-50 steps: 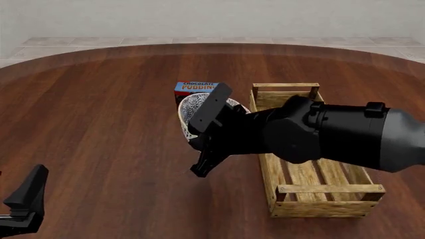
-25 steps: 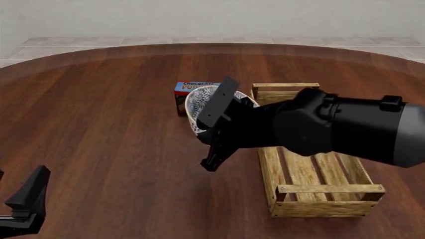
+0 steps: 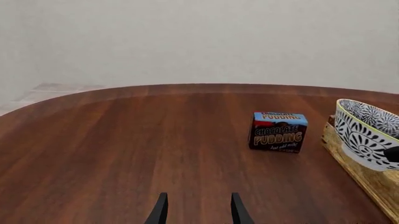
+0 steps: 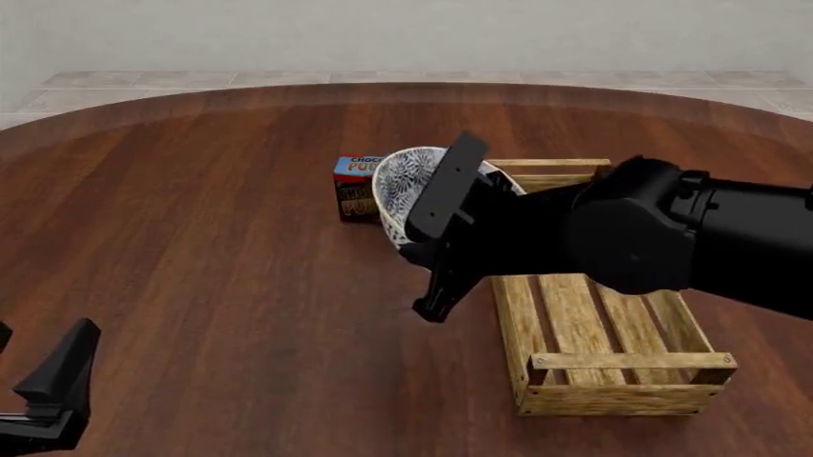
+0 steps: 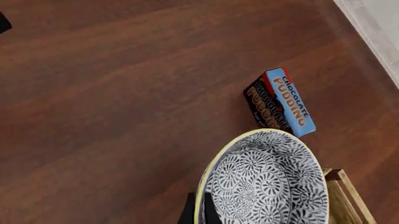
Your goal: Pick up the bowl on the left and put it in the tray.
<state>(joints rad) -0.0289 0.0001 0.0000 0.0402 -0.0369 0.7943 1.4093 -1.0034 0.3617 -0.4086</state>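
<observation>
The bowl (image 4: 409,186) with its blue-grey floral pattern hangs tilted above the table, held at its rim by my right gripper (image 4: 429,278). It sits over the far left corner of the tray (image 4: 631,362), a light-wood slatted crate. In the right wrist view the bowl (image 5: 268,182) fills the lower part, with one finger (image 5: 201,211) at its cream rim and a tray post (image 5: 341,179) beside it. From the left wrist view, the bowl (image 3: 367,135) is over the tray's edge (image 3: 365,179). My left gripper (image 4: 51,381) is open and empty at the near left, fingers (image 3: 160,211) apart.
A chocolate pudding box (image 4: 354,188) stands on the table just left of the bowl and behind it, also visible as the pudding box (image 3: 279,131) and the pudding box (image 5: 279,105). The round wooden table (image 4: 190,238) stretches wide to the left.
My right arm has carried the bowl to the right and farther back, from beside the pudding box to the tray's far left corner. The left gripper has barely moved.
</observation>
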